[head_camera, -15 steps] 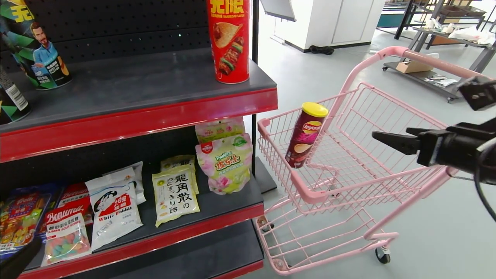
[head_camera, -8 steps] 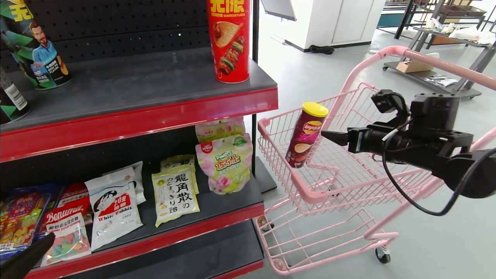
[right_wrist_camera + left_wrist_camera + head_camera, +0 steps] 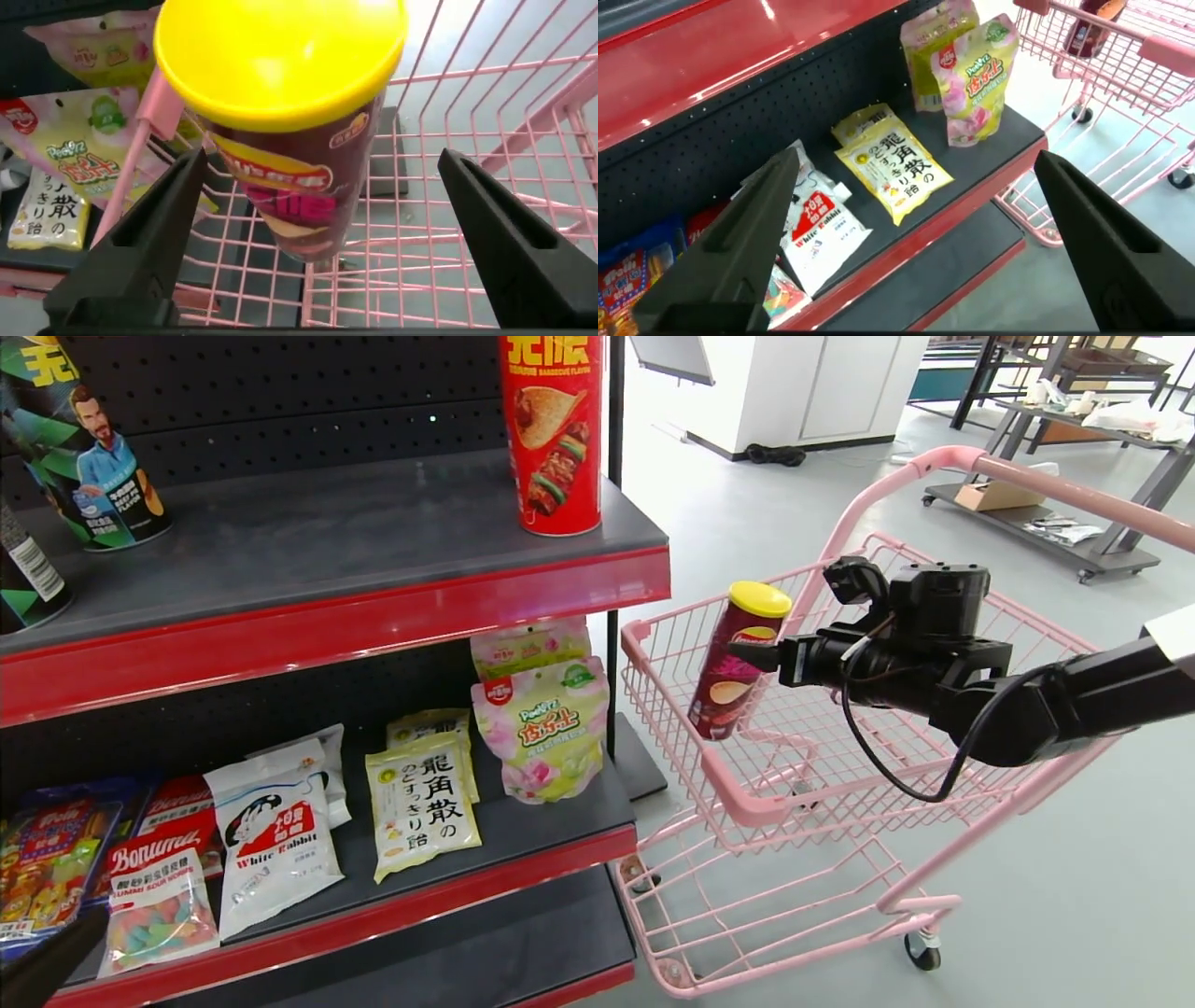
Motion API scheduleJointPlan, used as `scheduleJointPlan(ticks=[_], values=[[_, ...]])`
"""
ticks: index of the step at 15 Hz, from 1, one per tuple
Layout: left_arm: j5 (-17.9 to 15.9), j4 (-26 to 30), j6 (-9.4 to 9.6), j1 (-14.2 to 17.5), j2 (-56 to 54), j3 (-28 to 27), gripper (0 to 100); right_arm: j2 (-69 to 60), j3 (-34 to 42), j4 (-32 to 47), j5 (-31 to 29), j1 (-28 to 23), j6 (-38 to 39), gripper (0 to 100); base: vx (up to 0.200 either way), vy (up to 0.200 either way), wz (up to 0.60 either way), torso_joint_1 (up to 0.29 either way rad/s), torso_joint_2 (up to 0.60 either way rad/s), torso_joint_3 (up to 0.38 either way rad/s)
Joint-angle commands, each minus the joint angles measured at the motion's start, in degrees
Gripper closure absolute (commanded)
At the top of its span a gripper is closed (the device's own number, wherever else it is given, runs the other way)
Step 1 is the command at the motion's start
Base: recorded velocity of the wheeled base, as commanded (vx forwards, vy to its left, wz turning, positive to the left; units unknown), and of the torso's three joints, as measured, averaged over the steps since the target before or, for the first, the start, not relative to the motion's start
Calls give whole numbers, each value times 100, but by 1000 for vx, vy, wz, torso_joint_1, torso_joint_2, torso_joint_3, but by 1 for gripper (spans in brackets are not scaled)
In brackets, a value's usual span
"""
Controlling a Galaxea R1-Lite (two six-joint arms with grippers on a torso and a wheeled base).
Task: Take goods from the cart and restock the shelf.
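Observation:
A maroon chip can [image 3: 736, 663] with a yellow lid [image 3: 280, 56] leans upright in the front corner of the pink cart [image 3: 738, 803]. My right gripper [image 3: 752, 655] is inside the cart basket at the can's upper half. In the right wrist view the right gripper [image 3: 322, 161] is open, with one finger on each side of the can and a gap between each finger and the can. My left gripper [image 3: 915, 154] is open and holds nothing, low in front of the shelf's snack-bag level [image 3: 990, 159]. The dark upper shelf [image 3: 327, 551] has bare room beside a tall red chip can [image 3: 553, 429].
Green-black cans [image 3: 93, 448] stand at the upper shelf's left end. Snack bags [image 3: 420, 798] line the lower shelf. A black shelf post [image 3: 611, 616] stands between shelf and cart. The cart handle [image 3: 1036, 485] arches over my right arm. Open floor lies to the right.
My right arm has swung left from the picture's right edge into the cart basket, bringing its open fingers up to the chip can. The can has not moved.

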Motion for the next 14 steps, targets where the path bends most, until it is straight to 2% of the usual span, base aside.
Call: scheduleJointPlan(ticks=[1, 4, 7, 8, 14], values=[[-12, 461, -3, -2, -728, 24, 0, 301, -275, -3, -15, 121, 17, 0, 0, 0, 0, 0, 0, 0], [-4, 1129, 6, -2, -1334, 15, 0, 688, -802, -3, -76, 156, 17, 0, 0, 0, 0, 0, 0, 0], [-4, 1129, 6, 7, -1299, 15, 0, 908, -1092, 6, -85, 165, 17, 0, 0, 0, 0, 0, 0, 0], [-4, 1129, 6, 7, -1264, 15, 0, 995, -1145, 15, -129, 183, 17, 100, 0, 0, 0, 0, 0, 0], [-48, 1129, 6, -2, -1229, 15, 0, 767, -1057, 15, -401, 244, 157, 100, 0, 0, 0, 0, 0, 0]])
